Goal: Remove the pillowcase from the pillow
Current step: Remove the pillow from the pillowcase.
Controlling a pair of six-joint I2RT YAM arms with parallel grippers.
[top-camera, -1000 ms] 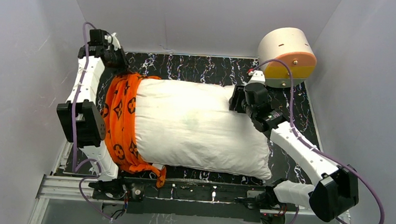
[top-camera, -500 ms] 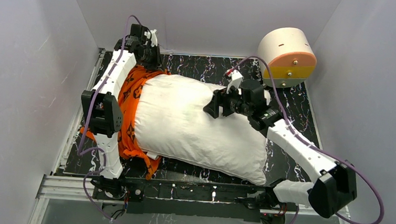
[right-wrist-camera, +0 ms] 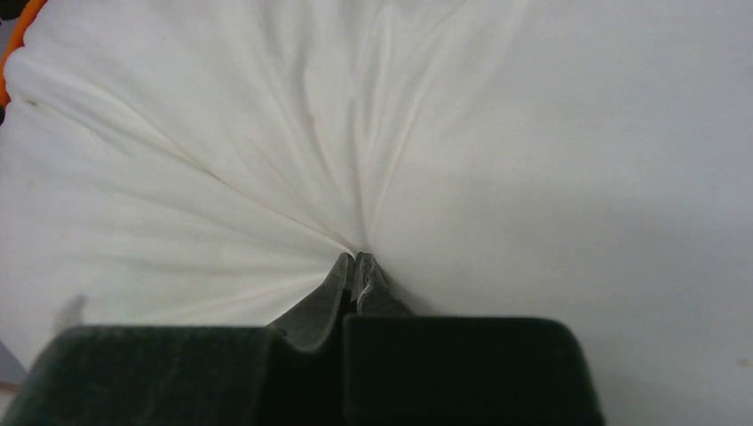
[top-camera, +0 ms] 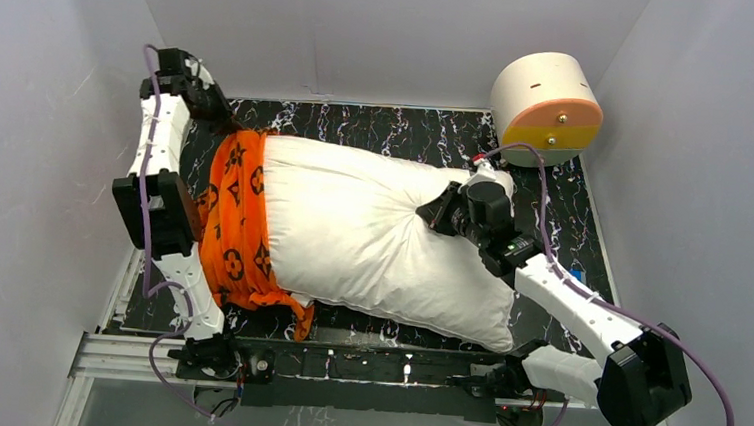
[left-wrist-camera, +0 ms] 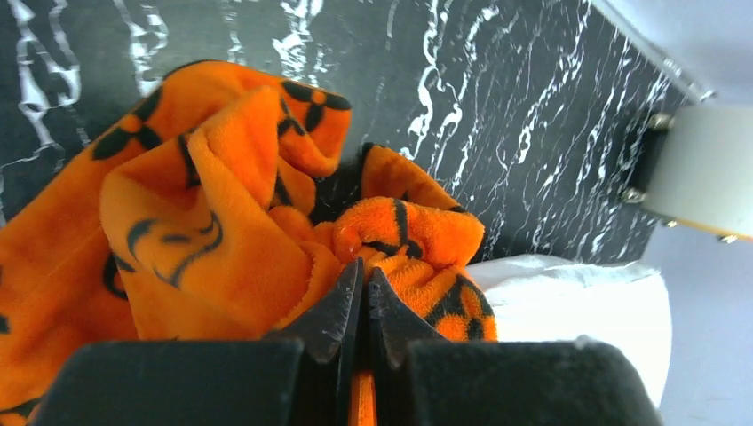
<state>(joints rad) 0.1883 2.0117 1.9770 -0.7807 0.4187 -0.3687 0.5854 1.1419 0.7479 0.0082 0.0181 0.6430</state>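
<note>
The white pillow (top-camera: 371, 238) lies across the dark marbled table, and the orange pillowcase (top-camera: 237, 223) with brown motifs is bunched over its left end only. My left gripper (left-wrist-camera: 362, 275) is shut on a fold of the pillowcase (left-wrist-camera: 204, 222) at the far left corner; a strip of orange shows between its jaws. In the top view it sits at the back left (top-camera: 210, 113). My right gripper (right-wrist-camera: 355, 259) is shut on a pinch of the pillow (right-wrist-camera: 497, 142), with creases fanning out from the tips. It presses into the pillow's right part (top-camera: 433, 215).
A round cream box (top-camera: 547, 107) with an orange and yellow face stands at the back right corner. Grey walls close in the table (top-camera: 379, 128) on three sides. The arm bases and a metal rail (top-camera: 342, 366) run along the near edge.
The right gripper has gone from open above the pillow to shut on its fabric, slightly closer to the near edge. The left arm has swung back left with the pillowcase, bunching it further toward the pillow's left end.
</note>
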